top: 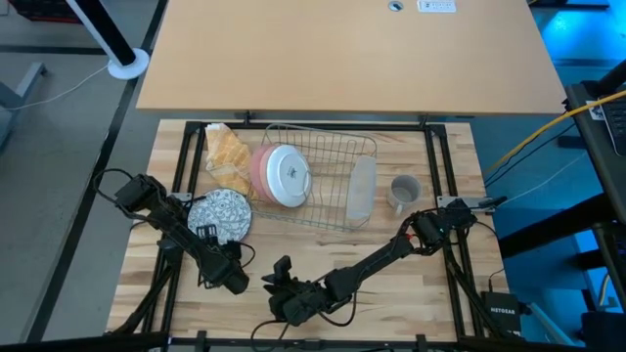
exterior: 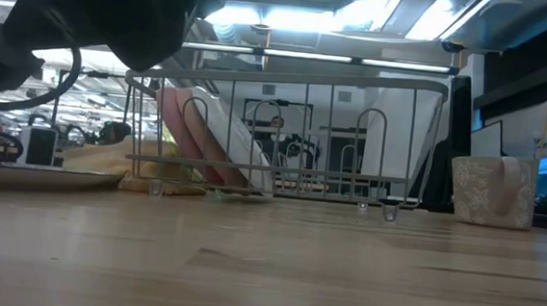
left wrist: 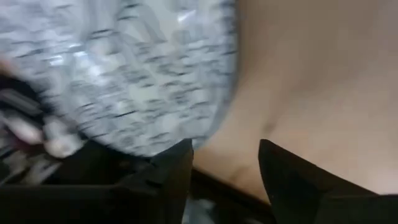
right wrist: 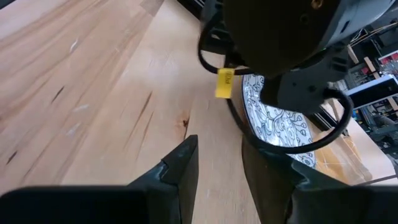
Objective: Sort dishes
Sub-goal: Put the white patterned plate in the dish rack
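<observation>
A plate with a dark pattern (top: 221,213) lies flat on the table to the left of the wire rack (top: 328,147); it also shows in the low view (exterior: 31,175). My left gripper (top: 208,237) is open at the plate's near rim (left wrist: 186,134). My right gripper (top: 280,268) is open and empty near the table's front edge, pointing toward the left arm and the plate (right wrist: 280,121). Pink plates (top: 262,168) stand on edge in the rack, with a white-faced plate (top: 290,174) leaning against them. A small grey mug (top: 403,191) stands to the right of the rack. My left gripper has its fingers (left wrist: 174,165) open beside the patterned plate's near rim. I cannot tell whether a finger touches the rim.
A yellow-tan cloth (top: 227,156) lies left of the rack, behind the patterned plate. A pale, see-through piece (top: 362,188) stands at the rack's right end. Bare wood shows between the rack and the table's front edge (top: 391,284).
</observation>
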